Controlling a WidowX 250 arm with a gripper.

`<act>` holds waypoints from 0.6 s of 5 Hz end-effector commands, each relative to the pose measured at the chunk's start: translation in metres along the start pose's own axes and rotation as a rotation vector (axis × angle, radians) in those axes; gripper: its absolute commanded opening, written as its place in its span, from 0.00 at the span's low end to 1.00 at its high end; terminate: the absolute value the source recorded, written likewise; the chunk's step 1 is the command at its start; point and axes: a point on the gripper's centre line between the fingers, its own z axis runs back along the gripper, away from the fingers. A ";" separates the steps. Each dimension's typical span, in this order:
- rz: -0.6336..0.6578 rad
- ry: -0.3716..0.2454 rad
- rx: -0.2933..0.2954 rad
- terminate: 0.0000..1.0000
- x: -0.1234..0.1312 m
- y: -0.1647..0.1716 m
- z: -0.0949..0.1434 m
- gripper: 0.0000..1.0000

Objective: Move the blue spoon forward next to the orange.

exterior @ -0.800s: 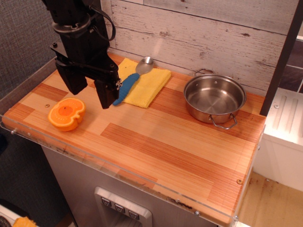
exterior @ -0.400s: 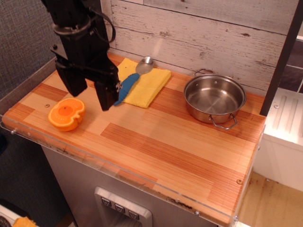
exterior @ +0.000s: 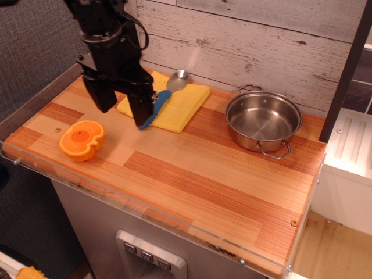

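Note:
The blue spoon (exterior: 160, 102) lies diagonally on a yellow cloth (exterior: 183, 106) at the back of the wooden counter, its silver bowl toward the wall. The orange (exterior: 82, 139) sits cut face up near the front left corner. My black gripper (exterior: 124, 108) hangs open above the cloth's left edge. Its right finger (exterior: 143, 111) stands in front of the lower end of the blue handle and hides it. I cannot tell whether it touches the spoon. The left finger (exterior: 103, 96) is over bare wood left of the cloth. The gripper holds nothing.
A steel pot (exterior: 263, 121) with two handles stands at the back right. The counter (exterior: 209, 174) has a clear plastic lip along its front edge. A plank wall runs behind. A white cabinet (exterior: 351, 168) stands to the right.
My gripper has moved a little right and down, still by the spoon's handle. Spoon, orange and pot have not moved.

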 end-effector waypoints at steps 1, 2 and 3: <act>0.089 -0.042 0.071 0.00 0.039 0.017 -0.018 1.00; 0.141 -0.047 0.094 0.00 0.053 0.018 -0.027 1.00; 0.168 -0.050 0.096 0.00 0.064 0.021 -0.031 1.00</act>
